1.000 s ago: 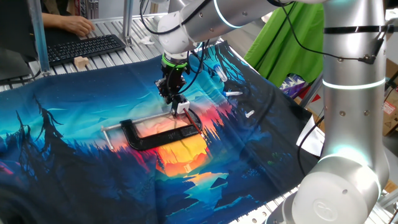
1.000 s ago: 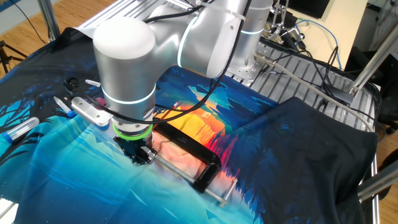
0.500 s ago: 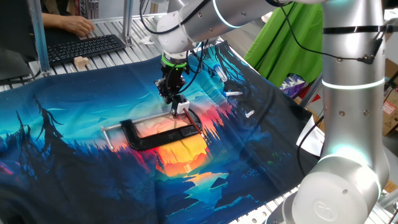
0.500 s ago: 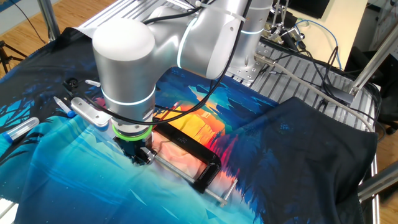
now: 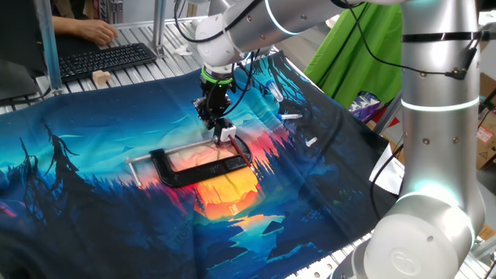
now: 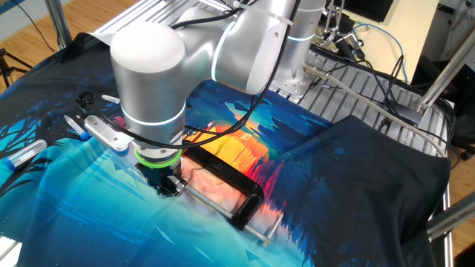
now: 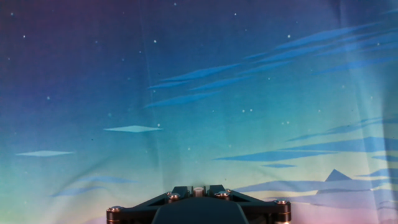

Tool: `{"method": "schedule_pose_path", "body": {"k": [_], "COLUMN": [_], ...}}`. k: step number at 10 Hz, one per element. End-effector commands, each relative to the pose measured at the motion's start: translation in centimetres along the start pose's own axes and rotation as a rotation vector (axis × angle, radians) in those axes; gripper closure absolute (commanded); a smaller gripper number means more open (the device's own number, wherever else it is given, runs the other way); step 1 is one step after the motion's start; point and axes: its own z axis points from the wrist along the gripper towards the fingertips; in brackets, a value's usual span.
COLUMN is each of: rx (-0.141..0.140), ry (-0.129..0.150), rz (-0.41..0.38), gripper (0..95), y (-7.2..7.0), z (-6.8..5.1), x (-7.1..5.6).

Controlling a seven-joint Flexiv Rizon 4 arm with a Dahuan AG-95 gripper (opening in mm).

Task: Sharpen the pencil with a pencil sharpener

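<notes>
In one fixed view my gripper (image 5: pixel 215 120) points down at the cloth, just behind the small whitish pencil sharpener (image 5: pixel 226 133), which sits at the far end of the big black C-shaped clamp (image 5: pixel 194 172). In the hand view my gripper (image 7: pixel 198 191) is shut on a thin stick seen end-on, the pencil (image 7: pixel 198 190). In the first fixed view the pencil shows as a thin red stick. In the other fixed view my gripper (image 6: pixel 169 185) stands at the left end of the clamp (image 6: pixel 237 185) and hides the sharpener.
The table is covered by a painted cloth (image 5: pixel 93 178). Small white loose bits (image 5: pixel 291 116) lie to the right. A keyboard (image 5: pixel 101 58) and a person's hand (image 5: pixel 93 31) are at the back. Tubes and pens (image 6: pixel 22 154) lie at the left edge.
</notes>
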Motion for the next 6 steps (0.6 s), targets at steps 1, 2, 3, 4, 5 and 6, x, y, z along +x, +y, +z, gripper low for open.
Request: {"method": "schedule_pose_path", "body": {"k": [1,2,3,4,5,6], "rx": [-0.006,-0.010,-0.009,-0.007,-0.010,-0.009], "ry": [-0.002,-0.001,-0.001,-0.001,0.000,0.000], "rz": [0.004,0.009,0.013,0.008,0.003,0.001], "gripper": [76.0,76.0,76.0,76.0,95.0,95.0], "y": [0.08,0.15,0.29,0.31,0.28,0.27], "z": [0.10,0.07,0.01,0.00,0.00,-0.01], "x": [-0.03,-0.01,0.03,0.03,0.01,0.01]}}
